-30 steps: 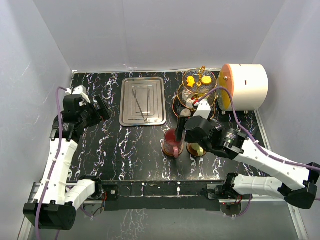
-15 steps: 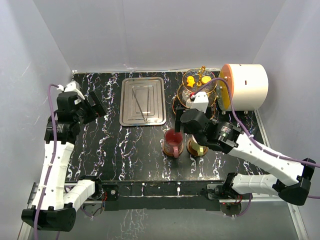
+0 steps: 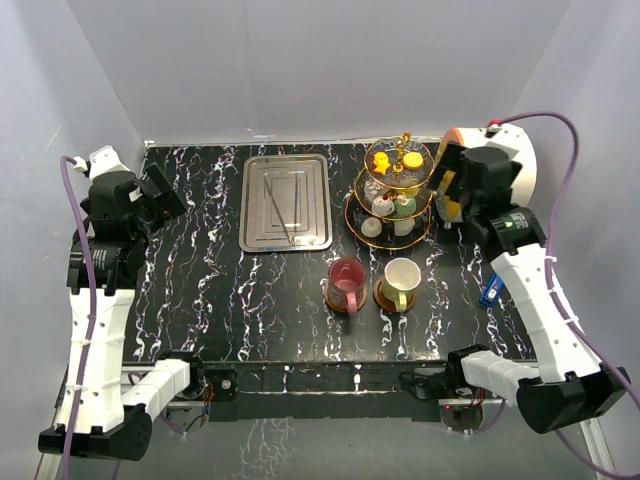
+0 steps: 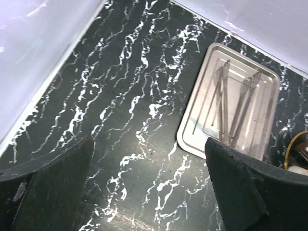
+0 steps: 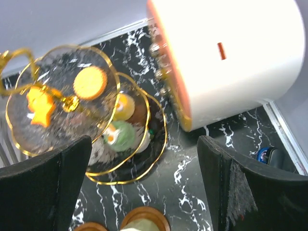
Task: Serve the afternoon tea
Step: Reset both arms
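Observation:
The gold-framed three-tier glass stand (image 3: 395, 195) stands at the back right with small cakes on its tiers. In the right wrist view I see a round yellow cake (image 5: 90, 82), an orange one (image 5: 39, 107) and a green one (image 5: 118, 136). In front of the stand, a maroon cup (image 3: 347, 281) and a cream cup (image 3: 402, 280) each sit on a brown saucer (image 3: 384, 298). My right gripper (image 3: 445, 185) hangs open and empty, high beside the stand (image 5: 144, 144). My left gripper (image 3: 165, 195) is open and empty over the table's far left (image 4: 149, 144).
A rectangular steel tray (image 3: 286, 202) holding thin metal tongs lies at the back centre (image 4: 231, 103). A big white cylinder with an orange end (image 3: 490, 172) lies on its side right of the stand (image 5: 231, 57). A small blue object (image 3: 490, 291) lies near the right edge.
My right arm rose from over the cups and swung back right, its jaws spreading wider; the cream cup now shows on its saucer. The left arm drew back to the left.

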You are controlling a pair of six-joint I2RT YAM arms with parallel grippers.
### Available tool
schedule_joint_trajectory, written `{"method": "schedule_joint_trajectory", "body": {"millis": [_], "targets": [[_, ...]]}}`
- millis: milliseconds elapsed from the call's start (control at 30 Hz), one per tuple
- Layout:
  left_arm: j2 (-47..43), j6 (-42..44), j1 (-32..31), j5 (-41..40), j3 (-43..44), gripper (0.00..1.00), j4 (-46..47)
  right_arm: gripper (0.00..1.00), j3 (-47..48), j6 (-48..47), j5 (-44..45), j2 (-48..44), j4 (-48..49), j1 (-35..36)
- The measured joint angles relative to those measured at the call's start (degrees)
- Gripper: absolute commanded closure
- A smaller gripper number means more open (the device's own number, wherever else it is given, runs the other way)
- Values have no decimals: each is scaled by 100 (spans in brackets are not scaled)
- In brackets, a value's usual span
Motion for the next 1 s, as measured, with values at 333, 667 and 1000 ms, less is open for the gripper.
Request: {"method": "schedule_joint_trajectory", "body": {"millis": [333, 667, 1000], "targets": [[267, 542, 0, -376, 160, 1, -155, 7, 479, -103, -1698, -15, 39, -793], [824, 964, 2, -433, 693, 1, -354, 2, 1305, -564, -2406, 39, 164, -796], [387, 841, 2, -442, 1390, 1, -262, 2, 3250, -793, -2994, 756, -256, -796]]}}
